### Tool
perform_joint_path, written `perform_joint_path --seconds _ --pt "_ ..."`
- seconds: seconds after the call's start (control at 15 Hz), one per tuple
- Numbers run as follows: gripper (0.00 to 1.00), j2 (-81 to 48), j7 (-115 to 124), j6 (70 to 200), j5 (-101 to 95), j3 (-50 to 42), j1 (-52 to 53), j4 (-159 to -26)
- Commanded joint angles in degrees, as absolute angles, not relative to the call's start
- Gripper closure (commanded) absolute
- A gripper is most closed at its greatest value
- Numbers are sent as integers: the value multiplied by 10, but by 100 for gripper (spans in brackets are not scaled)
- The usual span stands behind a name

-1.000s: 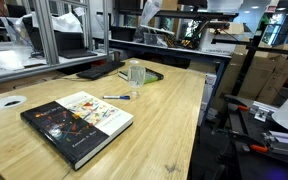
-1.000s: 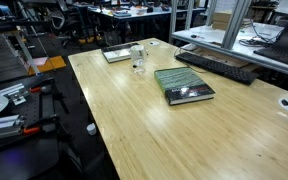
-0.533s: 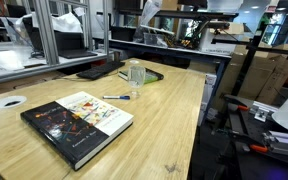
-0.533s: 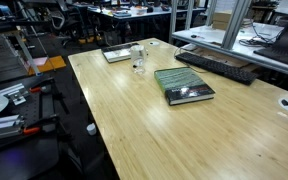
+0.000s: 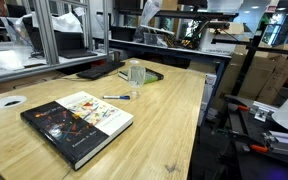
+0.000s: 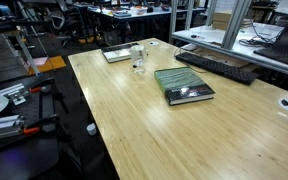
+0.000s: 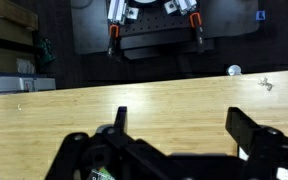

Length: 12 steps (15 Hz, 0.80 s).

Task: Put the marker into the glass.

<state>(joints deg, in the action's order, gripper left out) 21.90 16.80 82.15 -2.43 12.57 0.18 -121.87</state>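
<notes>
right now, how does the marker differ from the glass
The marker lies flat on the table; the glass stands upright. The marker is thin and white with a blue cap; the glass is clear and much wider. The marker is nearer the book than the glass is. Both rest on the same table.

My gripper [image 7: 177,117] shows only in the wrist view, and it is matt black nearly all over. Its two fingers [image 7: 246,126] are flat and angular with squared tips. Below them sit chunky hinged links [image 7: 79,150] with rounded knuckles and gaps between the bars. Small pale patches [image 7: 246,156] show low down at each side.
</notes>
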Motion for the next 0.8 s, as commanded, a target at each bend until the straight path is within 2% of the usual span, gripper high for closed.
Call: perform_joint_path --seconds 0.0,0.33,0.73 --pt "0 213 168 828 -35 116 18 -1218" --pt "0 171 105 945 -105 114 36 -1237" --pt "0 83 -26 1181 -115 84 45 -1261"
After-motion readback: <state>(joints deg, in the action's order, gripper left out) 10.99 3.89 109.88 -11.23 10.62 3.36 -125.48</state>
